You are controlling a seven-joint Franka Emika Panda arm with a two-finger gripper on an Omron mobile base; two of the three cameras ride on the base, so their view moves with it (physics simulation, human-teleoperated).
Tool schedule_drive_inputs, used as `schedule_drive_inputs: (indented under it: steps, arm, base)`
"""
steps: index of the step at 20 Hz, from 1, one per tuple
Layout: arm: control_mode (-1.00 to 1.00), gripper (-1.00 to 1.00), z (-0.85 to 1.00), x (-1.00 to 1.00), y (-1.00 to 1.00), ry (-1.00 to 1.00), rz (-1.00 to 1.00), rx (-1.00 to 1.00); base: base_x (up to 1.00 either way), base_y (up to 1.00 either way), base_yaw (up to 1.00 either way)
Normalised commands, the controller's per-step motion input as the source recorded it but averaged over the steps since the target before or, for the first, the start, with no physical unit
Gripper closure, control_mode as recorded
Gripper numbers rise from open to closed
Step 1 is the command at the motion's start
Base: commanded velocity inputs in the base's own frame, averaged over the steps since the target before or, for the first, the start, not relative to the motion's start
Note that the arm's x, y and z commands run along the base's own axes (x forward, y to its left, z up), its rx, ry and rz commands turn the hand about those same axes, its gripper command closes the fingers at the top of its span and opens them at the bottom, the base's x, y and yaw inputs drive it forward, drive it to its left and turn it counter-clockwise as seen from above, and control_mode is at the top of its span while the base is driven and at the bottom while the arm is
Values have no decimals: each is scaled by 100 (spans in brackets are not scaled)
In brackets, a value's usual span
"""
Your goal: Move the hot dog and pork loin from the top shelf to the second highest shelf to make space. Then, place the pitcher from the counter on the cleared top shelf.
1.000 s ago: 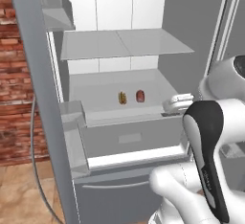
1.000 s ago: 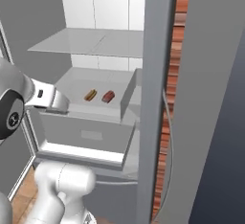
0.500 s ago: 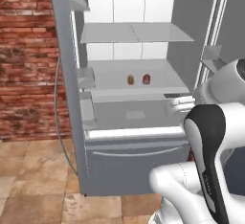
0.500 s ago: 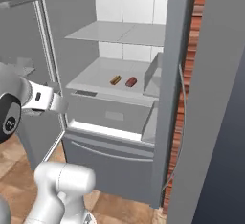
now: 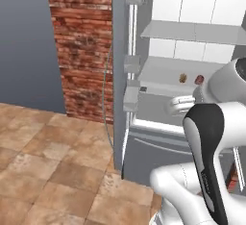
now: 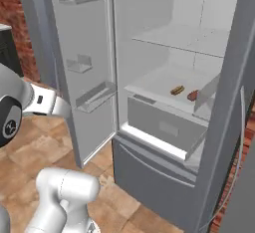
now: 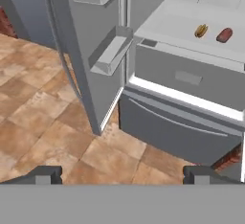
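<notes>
My pincer (image 7: pixel 122 173) wide open, holding nothing; hot dog (image 7: pixel 201 30) and pork loin (image 7: pixel 224 35) well ahead on fridge shelf (image 7: pixel 167 24), near its middle

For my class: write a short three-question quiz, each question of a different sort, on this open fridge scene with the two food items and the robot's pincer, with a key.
1. True or false: the hot dog and the pork loin lie side by side on the same fridge shelf.
2. Multiple choice: the pincer is A) shut on the hot dog, B) open and empty, C) shut on a door bin.
3. Short answer: in the hand view, which of the two foods lies nearer the open left door?

Key: 1 true; 2 B; 3 the hot dog.
</notes>
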Motion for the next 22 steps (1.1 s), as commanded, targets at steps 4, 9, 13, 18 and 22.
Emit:
schedule_drive_inputs:
  steps: [4,9,13,18,22]
  arm:
    - [100,-100,0,0,0,0,0,0]
    - [100,-100,0,0,0,0,0,0]
    - [100,-100,0,0,0,0,0,0]
    - [100,-100,0,0,0,0,0,0]
    - [100,-100,0,0,0,0,0,0]
  base:
    - [2,36,73]
    - [29,39,71]
    - [41,32,70]
    - [45,33,70]
    - [38,34,72]
